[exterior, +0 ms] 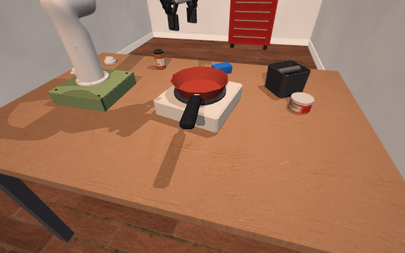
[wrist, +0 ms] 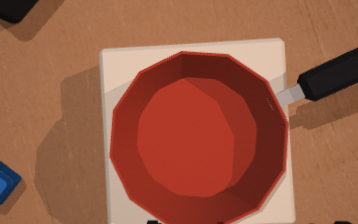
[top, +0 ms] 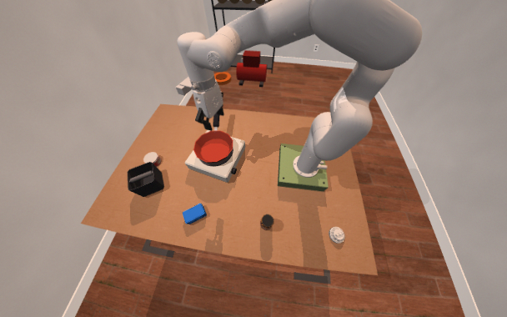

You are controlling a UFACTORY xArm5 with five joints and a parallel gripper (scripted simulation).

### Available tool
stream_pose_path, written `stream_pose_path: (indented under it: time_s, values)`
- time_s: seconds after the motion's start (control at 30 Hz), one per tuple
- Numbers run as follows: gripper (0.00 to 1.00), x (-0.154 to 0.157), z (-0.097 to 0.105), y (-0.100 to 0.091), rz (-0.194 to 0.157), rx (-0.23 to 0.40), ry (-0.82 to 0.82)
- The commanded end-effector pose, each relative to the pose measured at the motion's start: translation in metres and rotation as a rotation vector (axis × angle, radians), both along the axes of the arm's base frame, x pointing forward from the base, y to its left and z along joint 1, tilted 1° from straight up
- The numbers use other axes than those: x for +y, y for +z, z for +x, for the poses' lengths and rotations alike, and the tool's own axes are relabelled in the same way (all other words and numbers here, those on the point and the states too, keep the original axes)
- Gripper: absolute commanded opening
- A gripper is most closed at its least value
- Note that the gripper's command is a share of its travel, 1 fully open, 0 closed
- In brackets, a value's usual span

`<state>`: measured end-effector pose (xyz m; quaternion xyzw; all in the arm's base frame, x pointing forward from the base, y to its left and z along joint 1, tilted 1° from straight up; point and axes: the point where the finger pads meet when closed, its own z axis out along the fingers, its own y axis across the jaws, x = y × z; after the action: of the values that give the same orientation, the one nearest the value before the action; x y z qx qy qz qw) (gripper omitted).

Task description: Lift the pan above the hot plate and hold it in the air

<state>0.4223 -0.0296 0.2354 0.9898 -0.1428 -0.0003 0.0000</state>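
Note:
A red pan point(top: 213, 148) sits on a white hot plate point(top: 216, 163) in the middle of the table. It also shows in the exterior view point(exterior: 199, 82) and fills the wrist view point(wrist: 197, 137). Its black handle point(exterior: 190, 111) sticks out over the plate's edge toward the table's far side; in the wrist view the handle point(wrist: 338, 74) is at the upper right. My gripper point(top: 209, 120) hangs open and empty high above the handle side of the pan, fingers pointing down. It also shows at the top of the exterior view point(exterior: 179, 14).
A black box point(top: 145, 178) and a white-lidded can point(top: 152, 158) stand left of the hot plate. A blue block point(top: 193, 213), a dark-lidded jar point(top: 267, 221) and a small white object point(top: 336, 234) lie near the front edge. The arm's green base point(top: 302, 168) is to the right.

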Motion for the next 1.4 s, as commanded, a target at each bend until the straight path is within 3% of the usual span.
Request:
stream_pose_path:
  time_s: [0.0, 0.47, 0.53, 0.83, 1.37]
  values:
    - [1.00, -0.015, 0.012, -0.003, 0.000, -0.004, -0.139]
    - [1.00, -0.082, 0.047, -0.034, 0.001, -0.008, -0.688]
    - [1.00, -0.082, 0.047, -0.034, 0.001, -0.008, -0.688]
    - [1.00, -0.129, 0.062, -0.058, 0.002, -0.010, -1.033]
    - [1.00, -0.142, 0.065, -0.068, 0.002, -0.011, -1.125]
